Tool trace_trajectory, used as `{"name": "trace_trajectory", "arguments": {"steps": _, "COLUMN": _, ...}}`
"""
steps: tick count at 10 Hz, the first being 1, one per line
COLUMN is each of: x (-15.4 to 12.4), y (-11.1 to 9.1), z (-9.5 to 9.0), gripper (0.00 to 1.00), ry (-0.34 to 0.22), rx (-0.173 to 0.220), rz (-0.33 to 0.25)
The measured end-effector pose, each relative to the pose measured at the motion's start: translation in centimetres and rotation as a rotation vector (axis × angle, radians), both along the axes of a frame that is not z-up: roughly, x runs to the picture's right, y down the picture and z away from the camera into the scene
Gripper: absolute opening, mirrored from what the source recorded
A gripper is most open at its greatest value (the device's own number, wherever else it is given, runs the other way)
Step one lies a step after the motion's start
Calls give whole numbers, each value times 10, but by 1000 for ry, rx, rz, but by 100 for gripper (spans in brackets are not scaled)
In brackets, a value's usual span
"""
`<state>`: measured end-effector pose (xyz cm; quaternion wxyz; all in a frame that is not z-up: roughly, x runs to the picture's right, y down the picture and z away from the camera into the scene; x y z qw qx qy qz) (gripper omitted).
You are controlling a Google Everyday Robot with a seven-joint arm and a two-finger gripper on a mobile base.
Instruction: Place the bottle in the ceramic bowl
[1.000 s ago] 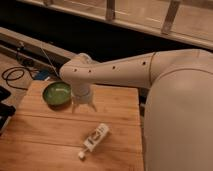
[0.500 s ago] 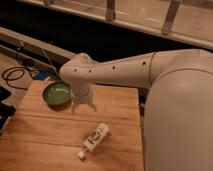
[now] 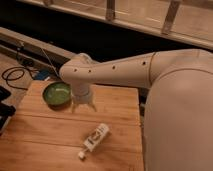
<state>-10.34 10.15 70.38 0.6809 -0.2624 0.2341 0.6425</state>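
Observation:
The small white bottle (image 3: pixel 95 138) lies on its side on the wooden table (image 3: pixel 45 135), cap toward the front left, with a dark-and-orange label patch. The green ceramic bowl (image 3: pixel 56 93) sits at the table's back left and holds nothing. My gripper (image 3: pixel 83 106) hangs from the white arm just right of the bowl and behind the bottle, above the table top. It touches neither the bowl nor the bottle.
The white arm (image 3: pixel 150 75) and robot body (image 3: pixel 180 125) fill the right side. Dark cables (image 3: pixel 15 75) lie on the floor at left. A dark rail and a window ledge (image 3: pixel 125 20) run behind the table.

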Motion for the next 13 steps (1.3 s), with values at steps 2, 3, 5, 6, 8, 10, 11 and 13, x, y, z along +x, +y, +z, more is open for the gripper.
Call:
{"name": "trace_trajectory", "arguments": {"steps": 2, "x": 0, "y": 0, "z": 0, "gripper": 65, "ry": 0, "rx": 0, "rz": 0}}
{"name": "trace_trajectory", "arguments": {"steps": 3, "x": 0, "y": 0, "z": 0, "gripper": 65, "ry": 1, "rx": 0, "rz": 0}}
{"name": "trace_trajectory", "arguments": {"steps": 5, "x": 3, "y": 1, "z": 2, "gripper": 65, "ry": 13, "rx": 6, "rz": 18}}
{"name": "trace_trajectory", "arguments": {"steps": 6, "x": 13, "y": 11, "z": 8, "gripper": 65, "ry": 52, "rx": -3, "rz": 51}}
{"name": "trace_trajectory", "arguments": {"steps": 8, "x": 38, "y": 33, "z": 18, "gripper": 65, "ry": 112, "rx": -25, "rz": 110}}
{"name": "trace_trajectory", "arguments": {"steps": 10, "x": 86, "y": 70, "z": 29, "gripper": 65, "ry": 190, "rx": -63, "rz": 210}}
{"name": "trace_trajectory", "arguments": {"steps": 11, "x": 100, "y": 83, "z": 33, "gripper": 65, "ry": 210, "rx": -76, "rz": 244}}
{"name": "trace_trajectory", "arguments": {"steps": 13, "x": 116, "y": 105, "z": 38, "gripper": 65, "ry": 215, "rx": -91, "rz": 288}}
